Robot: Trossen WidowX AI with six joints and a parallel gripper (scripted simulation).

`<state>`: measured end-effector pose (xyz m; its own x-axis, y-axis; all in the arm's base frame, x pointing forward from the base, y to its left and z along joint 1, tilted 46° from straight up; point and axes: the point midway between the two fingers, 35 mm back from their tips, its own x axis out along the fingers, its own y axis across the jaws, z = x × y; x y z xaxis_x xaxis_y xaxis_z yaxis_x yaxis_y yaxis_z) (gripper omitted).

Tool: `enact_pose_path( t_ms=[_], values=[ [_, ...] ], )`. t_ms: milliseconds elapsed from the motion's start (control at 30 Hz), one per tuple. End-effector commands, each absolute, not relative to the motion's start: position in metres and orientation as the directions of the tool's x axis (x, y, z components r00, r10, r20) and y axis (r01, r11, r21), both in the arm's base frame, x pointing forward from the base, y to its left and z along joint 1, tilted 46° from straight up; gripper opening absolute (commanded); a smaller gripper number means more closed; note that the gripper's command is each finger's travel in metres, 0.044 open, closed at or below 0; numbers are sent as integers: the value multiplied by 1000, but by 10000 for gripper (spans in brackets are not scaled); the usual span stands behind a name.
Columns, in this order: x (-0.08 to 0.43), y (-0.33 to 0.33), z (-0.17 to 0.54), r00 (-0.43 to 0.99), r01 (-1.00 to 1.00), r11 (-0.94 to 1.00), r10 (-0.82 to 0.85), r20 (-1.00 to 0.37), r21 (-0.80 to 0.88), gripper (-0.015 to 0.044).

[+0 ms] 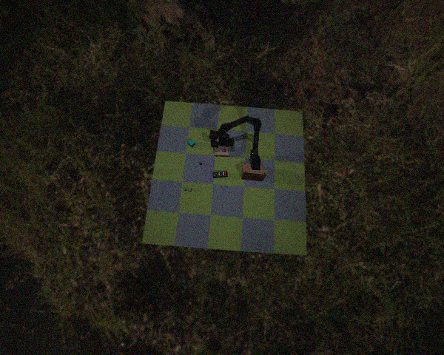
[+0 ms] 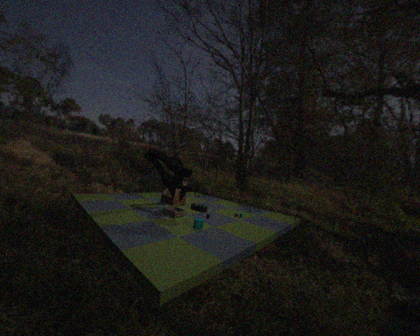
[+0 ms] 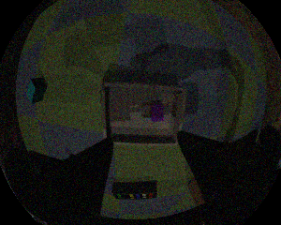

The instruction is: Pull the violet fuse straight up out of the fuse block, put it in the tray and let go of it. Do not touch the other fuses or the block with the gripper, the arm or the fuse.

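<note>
The violet fuse (image 3: 157, 112) lies inside the pale tray (image 3: 142, 112), right of its middle, clear of my fingers; it also shows as a violet speck in the tray (image 1: 223, 153) in the top view (image 1: 225, 150). My gripper (image 3: 145, 139) is open and hangs just above the tray's near side, with a dark finger at each side of the wrist view. In the top view the gripper (image 1: 219, 142) sits over the tray. The dark fuse block (image 1: 220, 174) with several coloured fuses stands on the mat in front of the tray, apart from the arm; it shows low in the wrist view (image 3: 135, 190).
A teal cube (image 1: 192, 143) sits left of the tray. A small dark violet bit (image 1: 200, 163) and small teal pieces (image 1: 186, 188) lie on the checkered mat. The arm's tan base (image 1: 253, 172) stands right of the fuse block.
</note>
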<state>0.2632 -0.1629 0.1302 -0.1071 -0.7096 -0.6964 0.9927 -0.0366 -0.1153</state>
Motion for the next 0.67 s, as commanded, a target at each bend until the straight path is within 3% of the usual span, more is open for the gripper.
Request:
enact_pose_path(
  t_ms=[0,633],
  values=[
    [261,-161,134,-114,992,-46,-712,-692,-116,330],
    [262,-162,133,-113,992,-42,-708,-697,-118,330]
  ],
)
